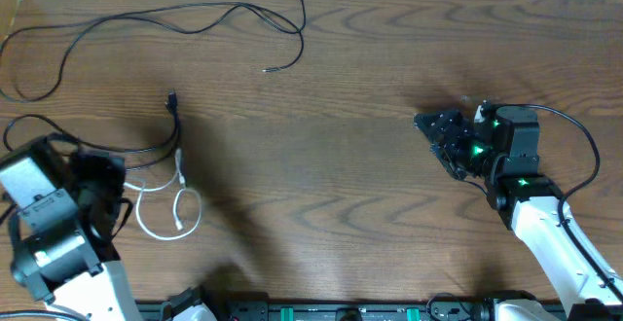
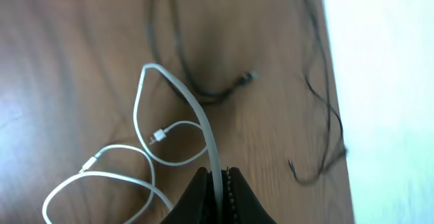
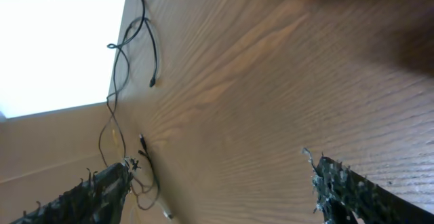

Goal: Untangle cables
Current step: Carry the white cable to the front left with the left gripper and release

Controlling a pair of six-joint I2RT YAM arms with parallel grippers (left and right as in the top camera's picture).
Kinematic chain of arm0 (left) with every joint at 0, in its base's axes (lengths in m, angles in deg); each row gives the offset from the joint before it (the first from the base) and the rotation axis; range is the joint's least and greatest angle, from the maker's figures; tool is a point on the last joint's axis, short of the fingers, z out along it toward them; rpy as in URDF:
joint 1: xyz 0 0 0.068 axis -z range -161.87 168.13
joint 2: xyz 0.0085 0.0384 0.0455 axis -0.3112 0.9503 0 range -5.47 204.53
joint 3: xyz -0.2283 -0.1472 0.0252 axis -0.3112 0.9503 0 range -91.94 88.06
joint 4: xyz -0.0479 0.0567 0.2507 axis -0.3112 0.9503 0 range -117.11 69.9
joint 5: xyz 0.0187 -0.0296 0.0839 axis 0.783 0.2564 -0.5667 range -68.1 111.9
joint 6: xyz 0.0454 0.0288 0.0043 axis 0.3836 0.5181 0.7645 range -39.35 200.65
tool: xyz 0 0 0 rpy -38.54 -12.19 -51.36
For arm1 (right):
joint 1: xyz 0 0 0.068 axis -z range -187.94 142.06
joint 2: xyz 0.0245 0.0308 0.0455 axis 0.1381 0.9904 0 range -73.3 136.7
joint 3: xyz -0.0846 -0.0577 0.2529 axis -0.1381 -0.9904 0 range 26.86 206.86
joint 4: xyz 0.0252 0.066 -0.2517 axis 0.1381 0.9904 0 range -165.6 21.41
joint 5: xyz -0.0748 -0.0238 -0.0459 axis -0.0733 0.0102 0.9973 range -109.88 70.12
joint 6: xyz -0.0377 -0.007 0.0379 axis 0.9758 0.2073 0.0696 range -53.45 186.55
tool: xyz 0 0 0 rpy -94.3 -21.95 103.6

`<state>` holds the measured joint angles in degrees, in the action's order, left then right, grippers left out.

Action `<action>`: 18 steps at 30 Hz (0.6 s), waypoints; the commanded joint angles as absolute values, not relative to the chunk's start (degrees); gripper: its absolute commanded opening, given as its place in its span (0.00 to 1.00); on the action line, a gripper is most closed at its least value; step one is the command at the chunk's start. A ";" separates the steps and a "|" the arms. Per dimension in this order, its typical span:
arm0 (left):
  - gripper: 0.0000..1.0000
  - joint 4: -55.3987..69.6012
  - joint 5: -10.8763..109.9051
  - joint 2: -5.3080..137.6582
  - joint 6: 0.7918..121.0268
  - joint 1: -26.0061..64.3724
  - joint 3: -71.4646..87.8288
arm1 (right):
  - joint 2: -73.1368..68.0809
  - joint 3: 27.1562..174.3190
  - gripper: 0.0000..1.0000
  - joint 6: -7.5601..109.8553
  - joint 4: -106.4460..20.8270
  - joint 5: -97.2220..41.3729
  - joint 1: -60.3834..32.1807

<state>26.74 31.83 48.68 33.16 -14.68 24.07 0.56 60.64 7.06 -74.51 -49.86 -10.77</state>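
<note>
"Okay, what's the left gripper (image 2: 218, 176) got?"
"Its fingers are squeezed tight on the white cable (image 2: 203, 115). The cord runs up out of the pinch. The rest lies in loops on the table (image 1: 350, 195), front left."
"How to pull it well?"
"Slow, I think, & away from the short black cable (image 1: 164, 146). That one seems to cross the white loops right by the arm, so a fast tug could drag both. Lift a bit first, then slide."
"And the right gripper (image 3: 218, 166)?"
"Fingers spread wide, nothing in them. It hangs over bare wood, far off on the other side. Maybe it should hold the black one down."
"Anything else in the way?"
"The long black cable (image 1: 146, 17) lies alone at the back edge, well apart. The arm's own thick wire (image 1: 34, 119) sits close to the mess tho, so don't mix them up."
</note>
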 commanded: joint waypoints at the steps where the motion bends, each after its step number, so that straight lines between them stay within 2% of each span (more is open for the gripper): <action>1: 0.08 26.83 31.22 50.60 29.29 -20.28 24.31 | 0.19 60.93 0.84 7.94 -74.38 -48.90 -10.51; 8: 0.07 24.88 30.37 57.99 26.93 -31.03 24.31 | 0.19 60.93 0.84 7.94 -73.86 -48.90 -10.51; 18: 0.07 10.83 27.64 72.00 24.62 -38.64 24.31 | 0.19 60.93 0.85 7.94 -72.98 -48.83 -10.51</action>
<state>12.23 28.97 68.52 27.02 -36.87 24.07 0.56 60.64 7.11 -73.20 -49.40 -10.77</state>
